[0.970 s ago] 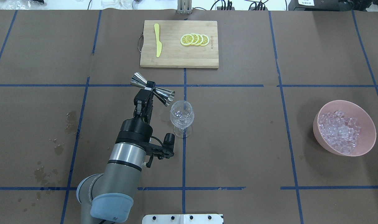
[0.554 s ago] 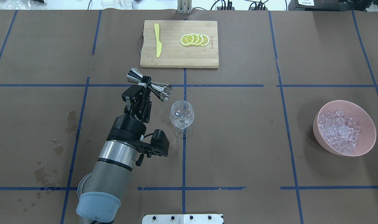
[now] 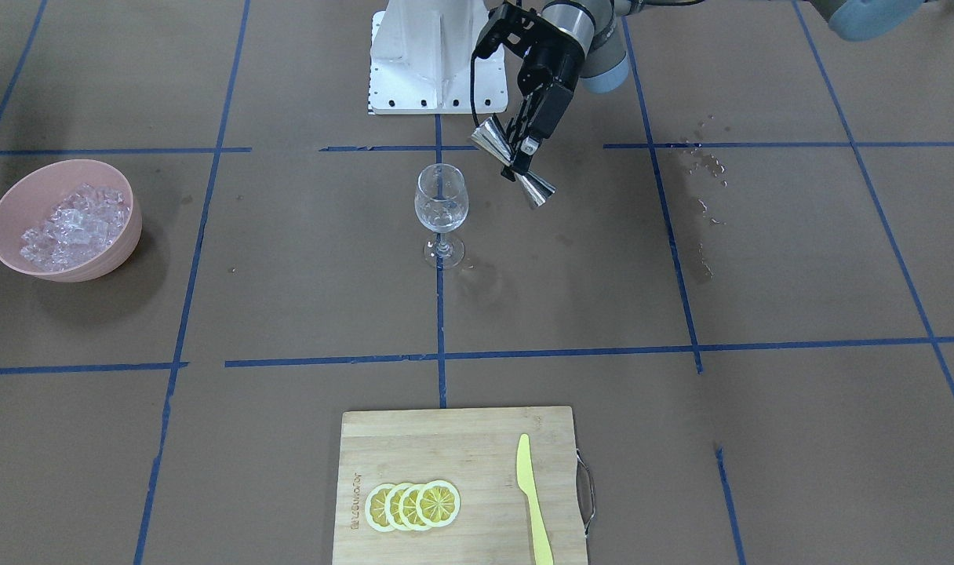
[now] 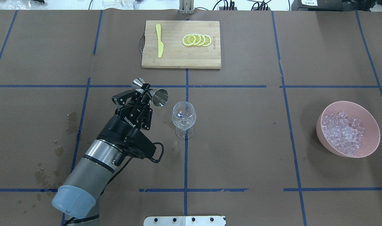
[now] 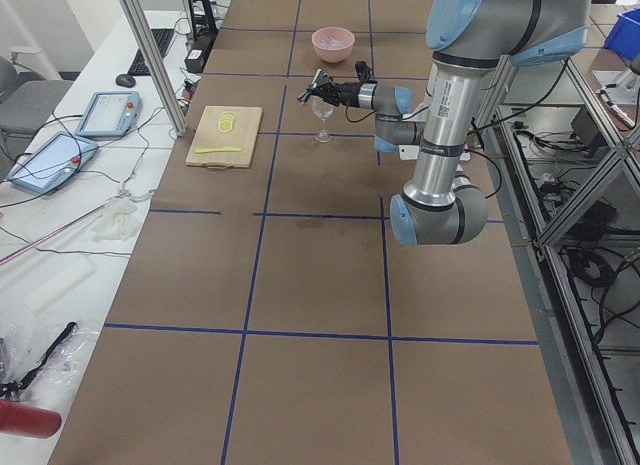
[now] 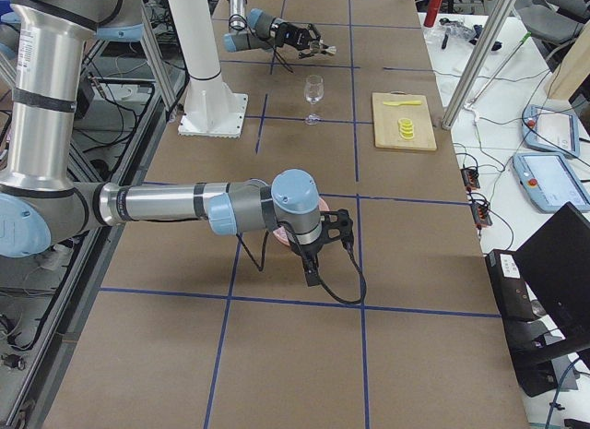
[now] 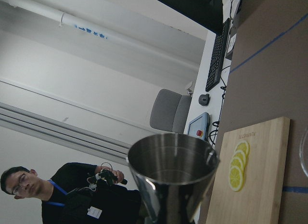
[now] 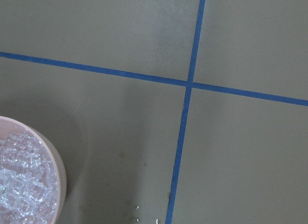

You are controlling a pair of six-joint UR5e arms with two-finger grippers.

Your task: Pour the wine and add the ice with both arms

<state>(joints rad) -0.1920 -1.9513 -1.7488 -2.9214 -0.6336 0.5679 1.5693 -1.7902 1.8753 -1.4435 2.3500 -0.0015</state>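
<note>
My left gripper [image 4: 146,91] is shut on the waist of a steel double jigger [image 4: 160,97], held tilted just left of the wine glass [image 4: 184,117] and apart from it. It also shows in the front view [image 3: 522,153]. The jigger's cup [image 7: 173,171] shows bare metal and no wine. The glass stands upright [image 3: 442,208] with glints low in its bowl; I cannot tell the wine from them. The ice [image 4: 343,131] fills a pink bowl [image 4: 371,125] at the right. My right gripper [image 6: 312,270] hangs by the bowl [image 8: 60,173]; I cannot tell if it is open.
A bamboo cutting board [image 4: 181,59] lies at the far middle with several lemon slices [image 4: 196,40] and a yellow knife [image 4: 159,40]. Wet spots [image 4: 71,119] mark the paper on the left. The white base block [image 3: 438,55] stands at the robot's edge.
My left gripper has stayed just left of the glass with the jigger. The jigger's mouth has stayed off the glass rim and the wrist has turned.
</note>
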